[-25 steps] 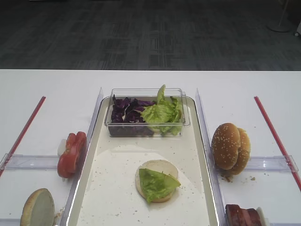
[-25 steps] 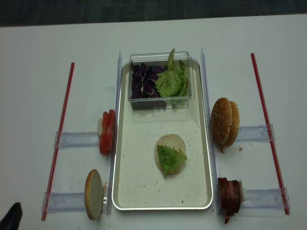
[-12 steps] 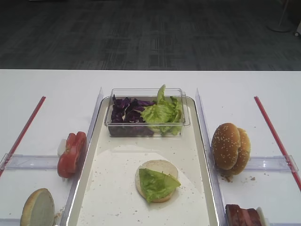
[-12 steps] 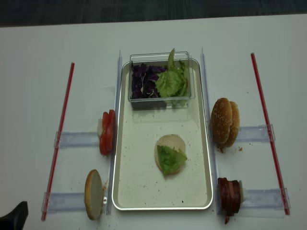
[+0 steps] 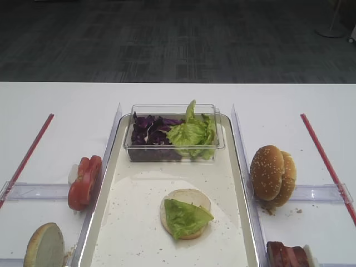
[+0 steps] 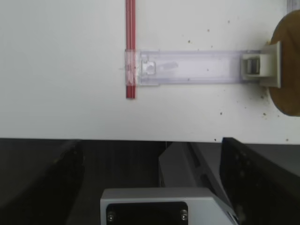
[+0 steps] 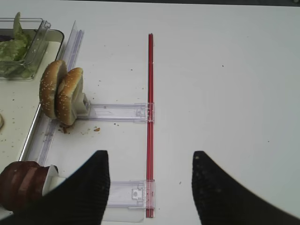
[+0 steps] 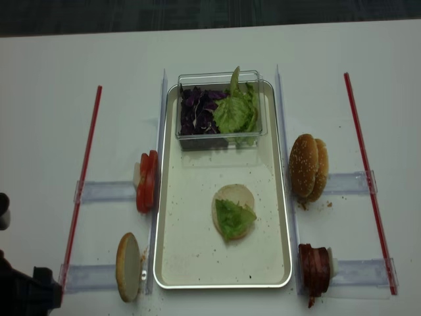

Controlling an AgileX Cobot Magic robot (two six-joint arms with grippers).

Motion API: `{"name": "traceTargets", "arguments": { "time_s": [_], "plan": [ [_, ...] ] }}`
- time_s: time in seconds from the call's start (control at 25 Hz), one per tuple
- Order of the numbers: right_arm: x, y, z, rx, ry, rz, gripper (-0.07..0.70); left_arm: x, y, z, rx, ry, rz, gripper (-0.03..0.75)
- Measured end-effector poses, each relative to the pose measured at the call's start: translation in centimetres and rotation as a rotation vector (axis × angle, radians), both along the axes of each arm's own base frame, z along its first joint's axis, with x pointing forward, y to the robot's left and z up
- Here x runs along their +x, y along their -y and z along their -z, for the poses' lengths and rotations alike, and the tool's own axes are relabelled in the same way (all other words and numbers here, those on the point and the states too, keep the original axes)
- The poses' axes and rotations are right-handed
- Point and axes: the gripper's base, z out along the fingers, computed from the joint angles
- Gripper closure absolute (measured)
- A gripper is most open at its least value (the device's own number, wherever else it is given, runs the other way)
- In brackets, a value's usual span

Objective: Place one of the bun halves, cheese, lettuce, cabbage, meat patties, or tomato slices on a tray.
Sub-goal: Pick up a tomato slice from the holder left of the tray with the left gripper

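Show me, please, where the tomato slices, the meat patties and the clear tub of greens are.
tomato slices [image 8: 147, 182]: realsense high view, on the red skin edge.
meat patties [image 8: 314, 268]: realsense high view, on the stack's side.
clear tub [image 5: 173, 153]: exterior high view, on its near wall.

table [image 8: 217, 46] white | on it: tray [image 8: 168, 197], red strips [image 8: 82, 178], clear holders [image 8: 105, 192] w/ food

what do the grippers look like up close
The right gripper has two broad black fingers with a fine textured surface and rounded tips. The left gripper shows dark fingers at the frame edges around a grey metal block with two screws. No cables or markings visible.
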Motion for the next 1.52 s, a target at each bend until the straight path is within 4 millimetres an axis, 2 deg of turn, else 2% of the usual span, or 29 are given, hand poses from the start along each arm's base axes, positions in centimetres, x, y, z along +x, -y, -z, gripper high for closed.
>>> {"name": "traceTargets", "arguments": {
  "time_s": [0.36, 0.64, 0.84, 1.0, 1.32, 1.52],
  "plan": [
    [0.0, 0.0, 0.0, 0.000, 0.000, 0.000, 0.216, 2.2, 0.0, 1.8, -0.004, -0.180, 0.000, 0.170],
    [0.0, 0.0, 0.0, 0.000, 0.000, 0.000, 0.217, 2.6, -0.1, 1.9, -0.004, -0.162, 0.003, 0.170],
    [0.0, 0.0, 0.0, 0.000, 0.000, 0.000, 0.218, 3.7, -0.1, 2.2, -0.005, -0.169, -0.005, 0.170],
    [0.0, 0.0, 0.0, 0.000, 0.000, 0.000, 0.234, 6.0, -0.2, 2.1, -0.003, -0.197, -0.010, 0.170],
    [0.0, 0.0, 0.0, 0.000, 0.000, 0.000, 0.279, 12.3, -0.4, 0.7, 0.007, -0.178, -0.008, 0.170],
    [0.0, 0.0, 0.0, 0.000, 0.000, 0.000, 0.310, 16.2, -0.5, 0.4, 0.010, -0.179, -0.007, 0.170]
  ]
}}
